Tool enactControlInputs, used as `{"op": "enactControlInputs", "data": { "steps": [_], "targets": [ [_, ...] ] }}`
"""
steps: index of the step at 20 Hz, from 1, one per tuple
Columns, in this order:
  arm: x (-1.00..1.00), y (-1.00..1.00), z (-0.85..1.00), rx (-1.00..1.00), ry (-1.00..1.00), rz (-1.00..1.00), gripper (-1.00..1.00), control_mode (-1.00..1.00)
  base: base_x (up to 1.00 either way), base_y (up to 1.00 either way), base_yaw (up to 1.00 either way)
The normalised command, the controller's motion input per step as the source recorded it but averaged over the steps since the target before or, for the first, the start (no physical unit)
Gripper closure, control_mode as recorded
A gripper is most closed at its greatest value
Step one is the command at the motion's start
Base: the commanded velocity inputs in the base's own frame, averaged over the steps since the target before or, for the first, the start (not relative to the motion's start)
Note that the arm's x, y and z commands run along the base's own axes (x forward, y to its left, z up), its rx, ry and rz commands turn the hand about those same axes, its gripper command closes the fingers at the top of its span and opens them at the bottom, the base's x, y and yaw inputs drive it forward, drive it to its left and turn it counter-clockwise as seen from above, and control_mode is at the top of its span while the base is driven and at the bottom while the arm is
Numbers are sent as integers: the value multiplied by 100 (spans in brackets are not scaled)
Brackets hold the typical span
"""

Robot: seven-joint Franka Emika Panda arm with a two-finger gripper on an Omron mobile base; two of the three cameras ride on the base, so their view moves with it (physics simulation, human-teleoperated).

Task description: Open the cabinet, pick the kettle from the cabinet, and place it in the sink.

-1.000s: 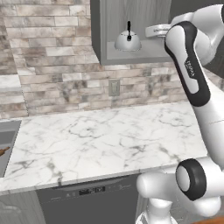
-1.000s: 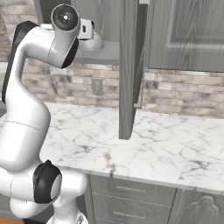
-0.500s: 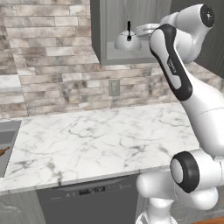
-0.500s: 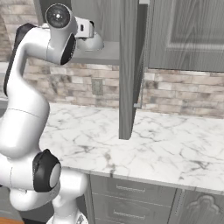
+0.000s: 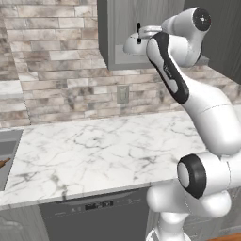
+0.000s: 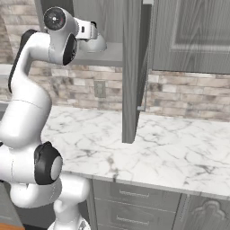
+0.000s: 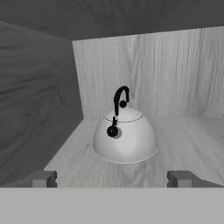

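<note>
1. The cabinet (image 5: 141, 28) is the largest item and it stands open. In the right base view its door (image 6: 132, 67) swings out edge-on over the marble counter (image 6: 179, 148). I judge the opening step done.

2. My arm (image 5: 188, 94) reaches up from the base to the cabinet mouth, with the wrist level with the inner shelf (image 7: 192, 140).

3. The sink (image 5: 7, 155) shows as a grey recess at the counter's left edge in the left base view — well apart from the cabinet, below and to the left of it.

4. The kettle (image 7: 125, 136) sits upright on the shelf, nearer the left wall than the right and clear of the back panel. It is straight ahead of the claw and centred between the fingers — the one relation my approach turns on.

5. The kettle is squat and domed, with no marked long axis. Its black arched handle (image 7: 120, 99) runs front to back, nearly edge-on to the hand camera. The small dark part low on the near face may be the spout, pointing toward me; I cannot confirm that.

6. The gripper (image 7: 112, 178) is spread wide and pinches nothing. Both fingertips (image 7: 43, 178) stand short of the kettle, one to each side of its line.
</note>
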Motion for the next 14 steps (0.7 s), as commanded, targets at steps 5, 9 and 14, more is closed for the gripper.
{"op": "enactControlInputs", "data": {
  "steps": [5,9,14],
  "targets": [
    [44,0,1,0,0,-6,-100,-100,0,0,0],
    [38,-1,7,0,4,0,-100,-100,0,0,0],
    [38,-2,6,0,5,0,-100,-100,0,0,0]
  ]
}}
